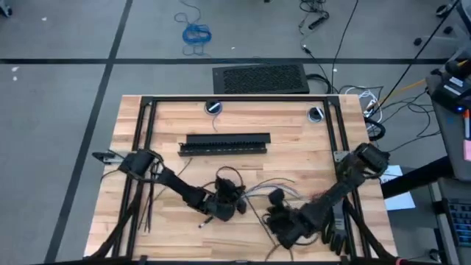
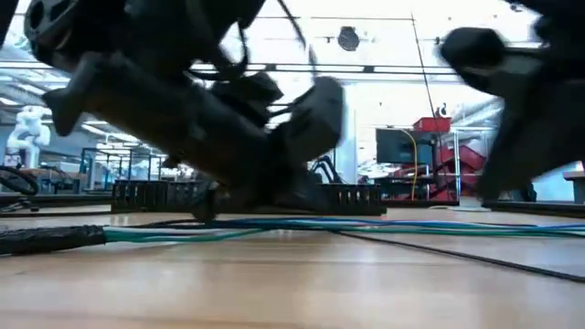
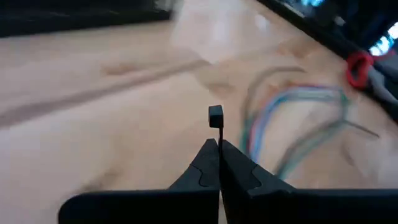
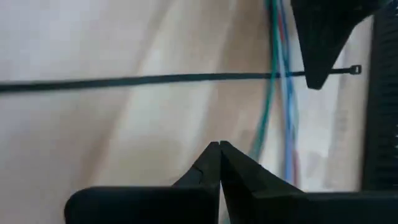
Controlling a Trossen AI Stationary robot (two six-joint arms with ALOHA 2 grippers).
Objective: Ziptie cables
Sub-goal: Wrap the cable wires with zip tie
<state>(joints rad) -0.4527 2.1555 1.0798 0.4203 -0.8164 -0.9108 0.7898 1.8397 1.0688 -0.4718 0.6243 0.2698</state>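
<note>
- The left arm's dark two-finger claw [image 3: 219, 144] sits low over the pale wooden counter [image 1: 294, 125], near the middle of its front edge. Its fingers are pressed together on a very thin, straight dark plastic ziptie [image 3: 216, 118], whose small square head stands just past the fingertips.
- The loose bundle of thin blue, green and pale grey cables [image 1: 268, 188] lies on the counter between the two arms, in the front half; the low view shows it flat on the wood.
- The right arm's dark claw [image 4: 219, 144] hovers near the front edge, right of centre, with its fingers pressed together and nothing between them. In its wrist view the ziptie runs across the bundle to the left claw.
- Risk: the strip is pinched on a narrow bit near its head, so it could twist or slip out if it drags on the wood.
- Risk: the wires splay, so a pass under the bundle may catch only some and leave strays outside the loop.
- Risk: both arms are crowded close together, so a reach for the free tail could knock the other arm or shove the bundle aside.
</note>
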